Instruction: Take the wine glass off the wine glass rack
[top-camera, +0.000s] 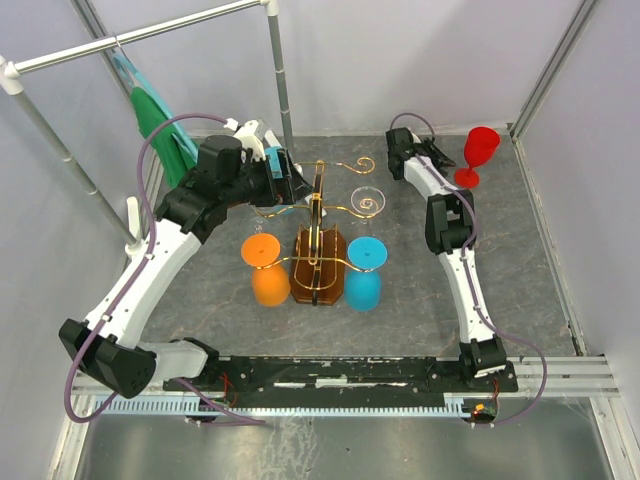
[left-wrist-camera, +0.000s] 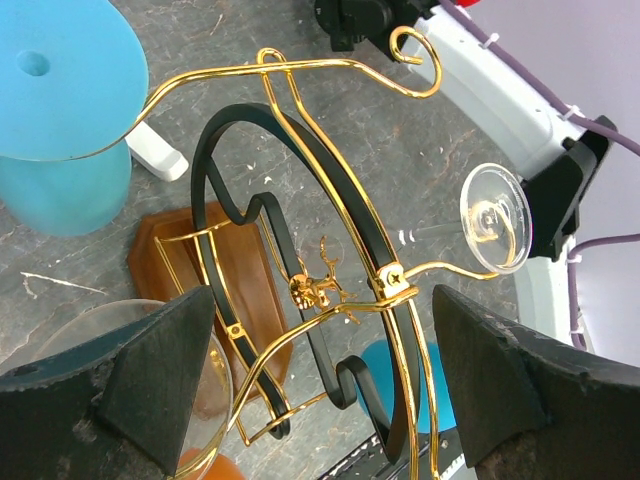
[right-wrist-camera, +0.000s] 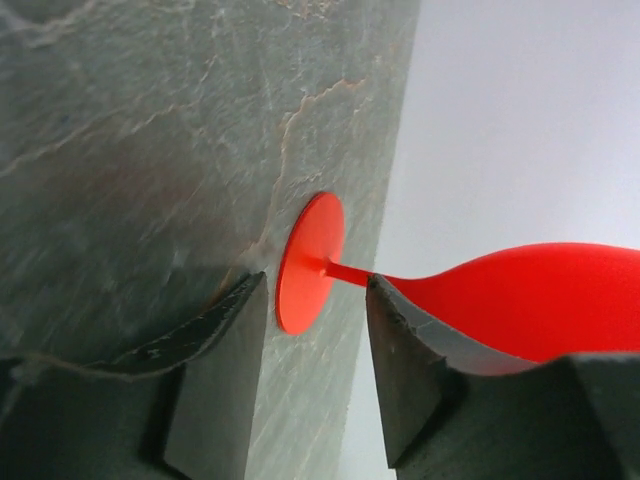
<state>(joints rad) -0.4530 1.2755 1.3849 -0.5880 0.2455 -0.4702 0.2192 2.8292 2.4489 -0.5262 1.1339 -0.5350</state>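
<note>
Grey desk (top-camera: 420, 290), upper right: your right gripper's (top-camera: 445, 155) jaws open just short of the red wine glass (top-camera: 481, 145); left gripper (left-wrist-camera: 320, 300) gapes wide at the wine glass rack (top-camera: 318, 265).

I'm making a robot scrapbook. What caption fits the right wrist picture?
The right hand, open, with its fingers just short of the red wine glass standing on the grey table.

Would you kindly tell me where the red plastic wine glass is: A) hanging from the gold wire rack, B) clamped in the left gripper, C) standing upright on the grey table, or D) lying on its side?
C: the red plastic wine glass stands on its foot on the grey table, its stem just beyond the open fingers of the right gripper, apart from the gold wire rack.
</note>
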